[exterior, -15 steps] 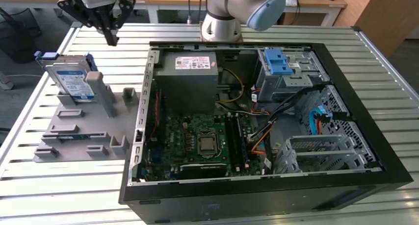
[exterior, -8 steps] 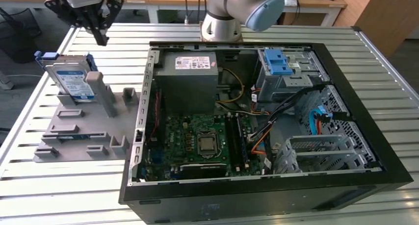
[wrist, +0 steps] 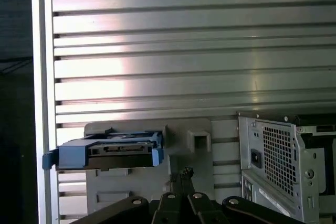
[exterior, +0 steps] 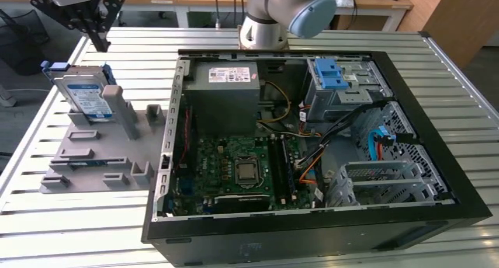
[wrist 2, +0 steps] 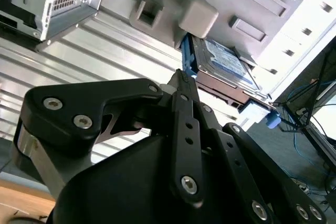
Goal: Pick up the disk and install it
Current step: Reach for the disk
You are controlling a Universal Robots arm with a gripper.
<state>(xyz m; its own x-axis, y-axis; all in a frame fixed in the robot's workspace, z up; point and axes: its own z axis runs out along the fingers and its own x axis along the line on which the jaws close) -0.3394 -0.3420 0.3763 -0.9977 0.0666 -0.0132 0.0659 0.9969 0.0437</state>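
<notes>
Disk (exterior: 84,96) upright in grey stand (exterior: 93,157), 9 o'clock of open computer case (exterior: 312,233). Gripper (exterior: 102,46) at disk's 12 o'clock, closed, holding nothing.

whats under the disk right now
The disk stands on edge on a grey holder, which sits on the slatted metal table. The holder's blocks cover the disk's lower edge, so how it seats there cannot be seen.
</notes>
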